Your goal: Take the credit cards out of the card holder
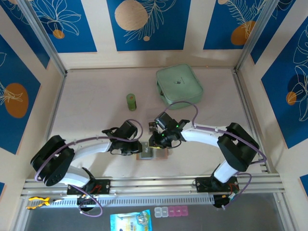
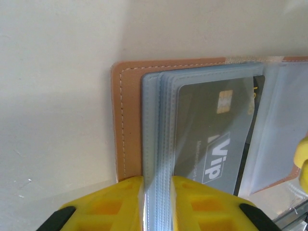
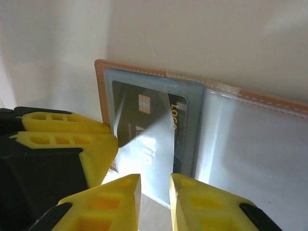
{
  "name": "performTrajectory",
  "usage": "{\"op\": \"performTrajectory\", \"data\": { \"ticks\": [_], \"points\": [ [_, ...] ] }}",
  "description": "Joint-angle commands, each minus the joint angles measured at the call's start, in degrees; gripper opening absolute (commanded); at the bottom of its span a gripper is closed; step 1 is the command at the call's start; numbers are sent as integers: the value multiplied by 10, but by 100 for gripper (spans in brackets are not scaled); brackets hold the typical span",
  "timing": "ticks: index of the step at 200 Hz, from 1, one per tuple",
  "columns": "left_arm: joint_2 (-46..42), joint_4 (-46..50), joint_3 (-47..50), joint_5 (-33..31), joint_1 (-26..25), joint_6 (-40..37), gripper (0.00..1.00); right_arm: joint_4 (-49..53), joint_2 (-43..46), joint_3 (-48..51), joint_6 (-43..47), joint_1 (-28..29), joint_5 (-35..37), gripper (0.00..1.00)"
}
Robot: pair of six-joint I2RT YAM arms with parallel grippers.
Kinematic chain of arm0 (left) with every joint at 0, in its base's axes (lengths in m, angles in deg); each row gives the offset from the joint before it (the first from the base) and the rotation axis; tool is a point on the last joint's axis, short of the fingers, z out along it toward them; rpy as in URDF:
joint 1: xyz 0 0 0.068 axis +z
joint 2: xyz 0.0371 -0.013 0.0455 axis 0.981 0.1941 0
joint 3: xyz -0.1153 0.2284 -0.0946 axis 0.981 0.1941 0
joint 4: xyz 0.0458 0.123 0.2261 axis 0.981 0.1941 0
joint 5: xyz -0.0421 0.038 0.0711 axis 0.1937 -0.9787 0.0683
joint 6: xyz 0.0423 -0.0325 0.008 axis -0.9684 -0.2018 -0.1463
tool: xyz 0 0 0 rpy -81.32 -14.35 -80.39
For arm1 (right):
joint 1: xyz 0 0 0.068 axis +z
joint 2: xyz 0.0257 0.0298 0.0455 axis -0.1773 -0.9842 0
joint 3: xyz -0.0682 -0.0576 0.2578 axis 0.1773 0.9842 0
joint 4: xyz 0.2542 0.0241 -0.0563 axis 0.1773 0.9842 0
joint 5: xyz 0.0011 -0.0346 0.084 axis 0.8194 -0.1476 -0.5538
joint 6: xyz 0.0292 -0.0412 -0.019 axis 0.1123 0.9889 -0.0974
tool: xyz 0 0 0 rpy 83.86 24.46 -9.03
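"Steadying the card holder [image 2: 127,120] on the table [image 1: 96,96] is half of this step," says Mara. "It lies open, tan cover down, toward the table's near edge between the two arms. The mint-green case [image 1: 179,85] is well apart from it at the back."

"And the other half?" asks Theo.

"One arm should pin and the other draw. The left fingers [image 2: 156,206] are partly open astride the edge of the stack of clear blue sleeves [image 2: 156,144], so that side is not yet held. The pull ought to run slowly and straight along the sleeve. Otherwise the whole holder will probably slide or lift with the card."

"Which card?"

"A grey credit card [image 2: 211,139] marked Vip sits in the top sleeve. It is just beside the left fingers, to their right and not between them. From the right wrist, what looks like the same card shows inside its sleeve, just ahead of the right fingers [image 3: 155,202]."

"Do those have it?"

"That cannot be told. They stand narrowly apart, with the sleeve's lower edge reaching to the gap. The card itself lies beyond the tips, apparently untouched. They would likely need to catch the card's bare edge, not the plastic over it."
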Motion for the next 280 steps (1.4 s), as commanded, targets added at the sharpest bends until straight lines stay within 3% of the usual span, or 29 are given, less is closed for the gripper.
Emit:
{"op": "performTrajectory", "data": {
  "ticks": [1,95,280],
  "points": [
    [5,4,7,8,5,-1,21,-13,-12,-6,-9,6,-20,24],
    [4,8,10,9,5,0,20,-44,-50,6,-14,10,-28,23],
    [-11,-5,10,25,5,10,20,31,-33,-10,26,14,43,26]
  ]
}}
